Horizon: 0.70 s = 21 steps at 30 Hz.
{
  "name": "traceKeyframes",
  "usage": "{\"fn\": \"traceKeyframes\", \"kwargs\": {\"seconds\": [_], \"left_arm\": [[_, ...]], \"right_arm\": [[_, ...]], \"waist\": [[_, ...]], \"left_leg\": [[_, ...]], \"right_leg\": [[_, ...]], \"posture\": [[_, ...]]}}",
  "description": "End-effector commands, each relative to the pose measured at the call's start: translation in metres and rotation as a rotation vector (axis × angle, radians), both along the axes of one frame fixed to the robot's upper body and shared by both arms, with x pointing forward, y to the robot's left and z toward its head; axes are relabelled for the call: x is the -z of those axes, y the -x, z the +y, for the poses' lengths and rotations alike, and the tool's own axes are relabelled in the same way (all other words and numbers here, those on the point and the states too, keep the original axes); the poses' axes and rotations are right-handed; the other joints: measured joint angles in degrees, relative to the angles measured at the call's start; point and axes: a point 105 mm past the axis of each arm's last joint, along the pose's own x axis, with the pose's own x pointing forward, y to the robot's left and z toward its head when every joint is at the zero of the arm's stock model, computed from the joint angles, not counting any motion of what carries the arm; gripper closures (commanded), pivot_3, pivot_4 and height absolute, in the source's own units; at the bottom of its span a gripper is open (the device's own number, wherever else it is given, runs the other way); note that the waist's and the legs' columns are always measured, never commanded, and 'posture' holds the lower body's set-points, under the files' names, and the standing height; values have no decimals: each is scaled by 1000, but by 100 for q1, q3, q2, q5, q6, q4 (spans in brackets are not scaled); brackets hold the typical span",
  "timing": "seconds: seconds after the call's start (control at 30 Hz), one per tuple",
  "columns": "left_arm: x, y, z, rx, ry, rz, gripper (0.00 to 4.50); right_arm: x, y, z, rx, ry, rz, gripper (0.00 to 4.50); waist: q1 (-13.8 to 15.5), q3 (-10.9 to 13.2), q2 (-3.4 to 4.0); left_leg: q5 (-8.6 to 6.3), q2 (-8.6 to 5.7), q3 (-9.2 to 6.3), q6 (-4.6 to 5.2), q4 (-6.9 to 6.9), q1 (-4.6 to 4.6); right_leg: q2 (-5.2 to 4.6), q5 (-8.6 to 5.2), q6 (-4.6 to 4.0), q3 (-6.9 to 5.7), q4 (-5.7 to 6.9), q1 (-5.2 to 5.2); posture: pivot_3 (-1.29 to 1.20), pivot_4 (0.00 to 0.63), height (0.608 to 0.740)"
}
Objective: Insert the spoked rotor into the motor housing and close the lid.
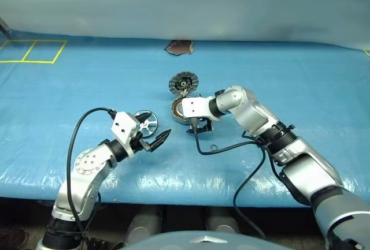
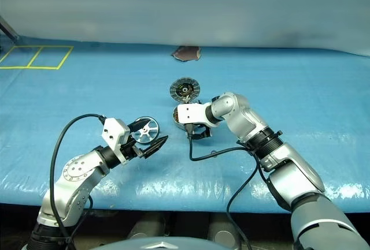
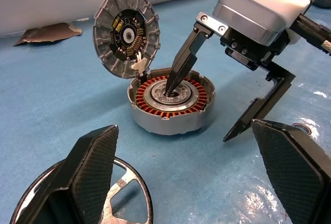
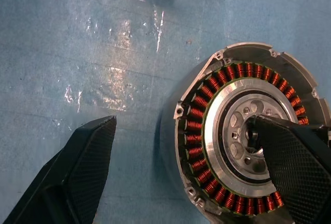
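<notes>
Over motor housing (image 3: 170, 100), right hand (image 3: 199, 107) open, one finger inside, left hand (image 1: 151, 139) open

A blue tarp (image 1: 289, 82) covers the table, with yellow tape (image 1: 34, 51) marking 2 squares at its far left. A brown scrap (image 1: 180, 46) lies at the far edge, and 1 small black ring (image 1: 214, 148) rests nearer.

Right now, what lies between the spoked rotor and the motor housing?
Bare blue sheet and nothing else, as the left wrist view shows: the spoked rotor lies at the left gripper, apart from the motor housing.
</notes>
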Motion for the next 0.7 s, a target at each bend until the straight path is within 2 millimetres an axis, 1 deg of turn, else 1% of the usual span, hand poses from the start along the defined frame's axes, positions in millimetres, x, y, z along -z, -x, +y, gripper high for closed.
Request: {"fn": "traceKeyframes", "kwargs": {"seconds": [0.03,0.07,0.13,0.27,0.37,0.4,0.43,0.7], "left_arm": [[-11,4,-4,16,5,-47,0],[-11,4,-4,17,4,-46,0],[-10,5,-3,18,1,-44,0],[-10,7,0,12,-15,-44,0],[-9,9,4,5,-26,-40,0],[-9,9,5,5,-28,-38,0],[-8,10,5,7,-34,-33,0],[-6,11,8,10,-56,-24,0]], "right_arm": [[-2,-4,1,-20,30,-6,385],[-1,-5,1,-17,35,0,601],[1,-9,-1,-8,49,-7,1235],[0,-11,0,-4,41,-9,1235],[-5,-9,4,-12,21,-8,1775],[-6,-8,5,-15,20,-8,2108],[-7,-7,6,-16,11,-16,2320],[-6,13,12,-32,-24,-40,2358]], "waist": [[-5,0,1],[-5,0,1],[-4,-1,-1],[-4,-3,-1],[-5,-3,-1],[-6,-4,-2],[-7,-4,-2],[-9,-4,-1]], "left_leg": [[0,0,1,0,0,1],[1,0,0,-2,0,1],[2,1,-1,-4,0,2],[3,0,-1,-5,0,6],[4,1,-1,-7,0,6],[4,1,-1,-7,0,6],[5,1,-1,-8,0,8],[5,2,0,-9,-3,8]], "right_leg": [[0,0,0,1,1,0],[1,0,-1,1,2,0],[4,2,-4,0,2,0],[4,3,-5,1,3,3],[6,5,-7,1,4,3],[6,5,-7,1,4,3],[6,5,-8,1,4,3],[9,9,-12,2,5,0]], "posture": [[0,150,740],[0,150,740],[0,150,740],[0,150,740],[0,150,740],[0,150,740],[0,150,740],[0,150,740]]}}
